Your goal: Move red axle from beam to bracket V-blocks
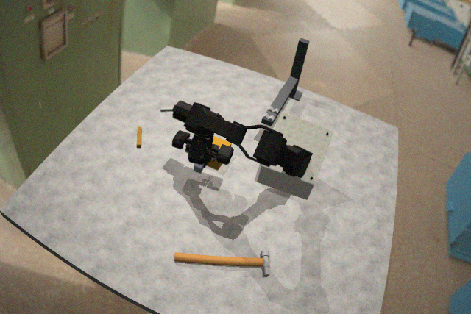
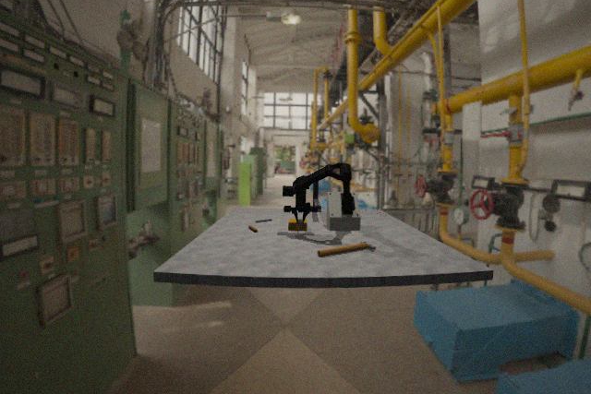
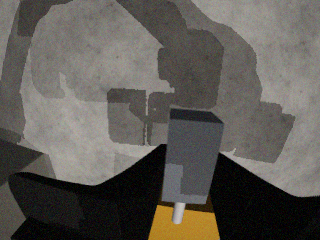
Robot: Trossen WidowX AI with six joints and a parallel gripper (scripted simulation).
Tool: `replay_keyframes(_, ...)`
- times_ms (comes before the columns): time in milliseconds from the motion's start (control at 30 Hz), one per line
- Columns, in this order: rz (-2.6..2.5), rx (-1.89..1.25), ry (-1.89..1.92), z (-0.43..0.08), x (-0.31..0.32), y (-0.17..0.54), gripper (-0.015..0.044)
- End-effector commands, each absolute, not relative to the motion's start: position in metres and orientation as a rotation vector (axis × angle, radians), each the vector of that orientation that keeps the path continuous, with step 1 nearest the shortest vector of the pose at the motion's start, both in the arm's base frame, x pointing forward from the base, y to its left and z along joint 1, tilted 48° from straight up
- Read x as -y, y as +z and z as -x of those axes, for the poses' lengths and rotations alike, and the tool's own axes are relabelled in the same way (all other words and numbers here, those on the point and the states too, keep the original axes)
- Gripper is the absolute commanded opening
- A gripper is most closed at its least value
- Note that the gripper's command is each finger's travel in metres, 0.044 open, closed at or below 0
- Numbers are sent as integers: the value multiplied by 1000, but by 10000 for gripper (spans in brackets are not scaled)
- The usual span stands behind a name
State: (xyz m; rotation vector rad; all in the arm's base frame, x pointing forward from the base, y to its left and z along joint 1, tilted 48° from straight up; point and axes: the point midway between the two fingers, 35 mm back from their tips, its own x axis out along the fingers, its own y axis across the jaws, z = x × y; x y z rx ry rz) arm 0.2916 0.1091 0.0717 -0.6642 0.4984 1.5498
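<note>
Fingers of the gripper (image 1: 198,164) (image 2: 299,219) (image 3: 191,151), partly closed, clamp a grey block (image 1: 198,168) (image 2: 300,221) (image 3: 192,165), likely stiff; its pale pin (image 3: 178,213) points toward the yellow beam (image 1: 221,142) (image 2: 293,224) (image 3: 197,230). The red axle (hidden, perhaps inside) probably wants a mid-shaft grip, being smooth. Beyond stands the bracket (image 1: 282,98) (image 2: 315,214).

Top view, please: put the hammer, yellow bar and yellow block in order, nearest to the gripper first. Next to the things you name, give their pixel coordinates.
1. Yellow block (image 1: 221,140) (image 2: 295,226) (image 3: 200,227): right beside the gripper (image 1: 200,162) (image 2: 299,220) (image 3: 191,170), partly hidden by it.
2. Yellow bar (image 1: 139,137) (image 2: 252,228): off to the picture's left.
3. Hammer (image 1: 218,259) (image 2: 343,249): well below, toward the picture's bottom.
</note>
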Motion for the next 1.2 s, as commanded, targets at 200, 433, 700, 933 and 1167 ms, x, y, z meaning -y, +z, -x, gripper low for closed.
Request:
replay_keyframes(200,660,-506,1551,-290,-122,59,0)
replay_keyframes(433,659,-505,1551,-289,-131,51,0)
replay_keyframes(700,657,-503,1552,-288,-141,43,0)
replay_keyframes(933,654,-500,1553,-286,-148,37,0)
replay_keyframes(1167,660,-496,1553,-288,-147,40,105)
